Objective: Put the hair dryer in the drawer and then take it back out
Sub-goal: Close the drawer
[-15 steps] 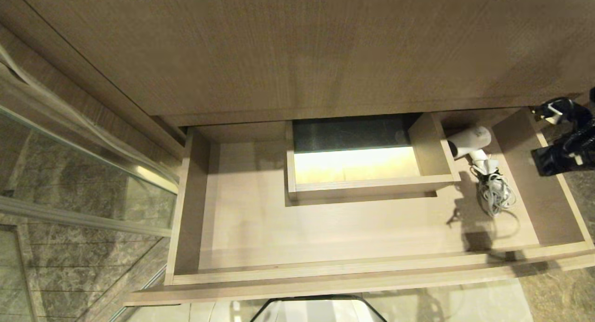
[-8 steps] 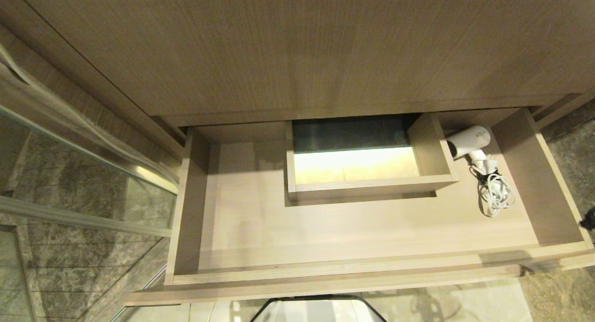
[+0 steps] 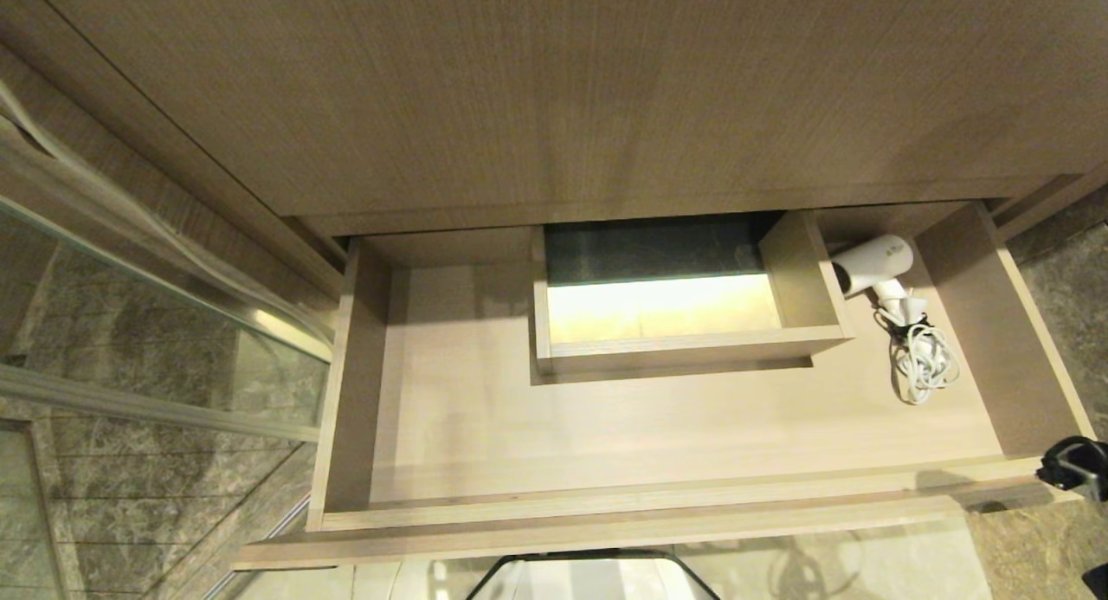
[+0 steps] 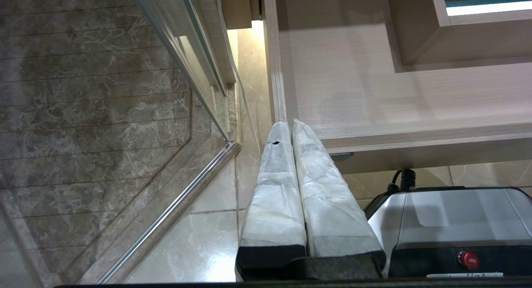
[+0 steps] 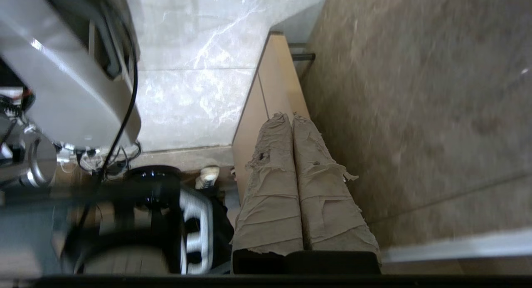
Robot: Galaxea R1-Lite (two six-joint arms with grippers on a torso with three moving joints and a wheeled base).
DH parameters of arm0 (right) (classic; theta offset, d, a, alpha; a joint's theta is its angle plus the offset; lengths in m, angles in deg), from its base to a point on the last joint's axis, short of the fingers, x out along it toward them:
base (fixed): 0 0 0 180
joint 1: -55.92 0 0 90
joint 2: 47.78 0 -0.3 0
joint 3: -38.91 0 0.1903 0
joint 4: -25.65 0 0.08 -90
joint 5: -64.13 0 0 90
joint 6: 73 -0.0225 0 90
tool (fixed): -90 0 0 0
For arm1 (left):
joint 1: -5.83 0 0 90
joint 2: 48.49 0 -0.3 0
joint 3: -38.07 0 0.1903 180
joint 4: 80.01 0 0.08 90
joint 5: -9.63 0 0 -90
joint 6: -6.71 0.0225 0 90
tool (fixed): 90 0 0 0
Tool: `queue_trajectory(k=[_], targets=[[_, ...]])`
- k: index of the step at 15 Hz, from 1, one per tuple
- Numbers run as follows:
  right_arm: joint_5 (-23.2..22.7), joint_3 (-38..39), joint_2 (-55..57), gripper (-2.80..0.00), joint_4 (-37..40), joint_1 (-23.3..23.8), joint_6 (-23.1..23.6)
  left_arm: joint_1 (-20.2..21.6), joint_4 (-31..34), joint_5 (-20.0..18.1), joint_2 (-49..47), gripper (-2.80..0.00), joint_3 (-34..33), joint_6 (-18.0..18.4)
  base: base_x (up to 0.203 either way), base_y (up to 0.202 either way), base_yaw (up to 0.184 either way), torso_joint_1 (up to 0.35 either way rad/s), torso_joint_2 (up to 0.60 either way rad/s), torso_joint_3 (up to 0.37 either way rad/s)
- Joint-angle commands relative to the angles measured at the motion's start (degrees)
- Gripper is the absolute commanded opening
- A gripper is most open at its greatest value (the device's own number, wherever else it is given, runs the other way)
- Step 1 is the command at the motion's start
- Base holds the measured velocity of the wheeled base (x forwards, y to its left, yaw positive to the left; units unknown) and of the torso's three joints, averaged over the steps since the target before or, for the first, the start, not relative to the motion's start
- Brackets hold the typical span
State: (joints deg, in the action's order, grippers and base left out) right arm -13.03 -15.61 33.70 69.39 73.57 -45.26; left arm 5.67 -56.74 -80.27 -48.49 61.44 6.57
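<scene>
Left hand (image 4: 291, 126): padded fingers pressed together, empty, at the left front corner of the drawer (image 3: 606, 505). Drawer stands fully open: shallow, light wood, fine straight grain, with a boxed rectangular cut-out at mid-back. Dryer (image 3: 874, 264) lies in the right rear section just beside that box: smooth white plastic, short rounded barrel, cord (image 3: 924, 364) coiled in a loose bundle toward the front. Right hand (image 5: 293, 117): fingers in frayed wrapping, closed on nothing, outside the drawer's right front corner. Judgement: stowing done; retrieval not begun.
</scene>
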Motion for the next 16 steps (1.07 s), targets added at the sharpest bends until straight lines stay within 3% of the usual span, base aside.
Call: queue_trajectory(k=[1,6,12,14,16], targets=[[0.07,-0.91,9.15,-2.8,-4.46,-1.0,-0.39,-0.02,0.01,-0.01,0.0,-2.8,-0.04,-0.04,0.0,0.0,0.0,0.0,0.0,0.0],[0.02,-4.22,18.23,-2.8,-16.94,-2.49,-1.02,-0.02,0.01,-0.01,0.0,-2.8,-0.09,-0.04,0.0,0.0,0.0,0.0,0.0,0.0],[-3.51,-7.88,17.76,-2.8,-21.59,-2.44,-1.29,-0.02,0.01,-0.01,0.0,-2.8,-0.05,-0.03,0.0,0.0,0.0,0.0,0.0,0.0],[-9.17,-9.88,17.34,-2.8,-28.82,-2.62,-4.56,-0.02,0.01,-0.01,0.0,-2.8,-0.06,-0.04,0.0,0.0,0.0,0.0,0.0,0.0],[-11.35,-13.17,18.39,-2.8,-37.85,-4.05,-9.38,-0.02,0.01,-0.01,0.0,-2.8,0.0,-0.04,0.0,0.0,0.0,0.0,0.0,0.0]])
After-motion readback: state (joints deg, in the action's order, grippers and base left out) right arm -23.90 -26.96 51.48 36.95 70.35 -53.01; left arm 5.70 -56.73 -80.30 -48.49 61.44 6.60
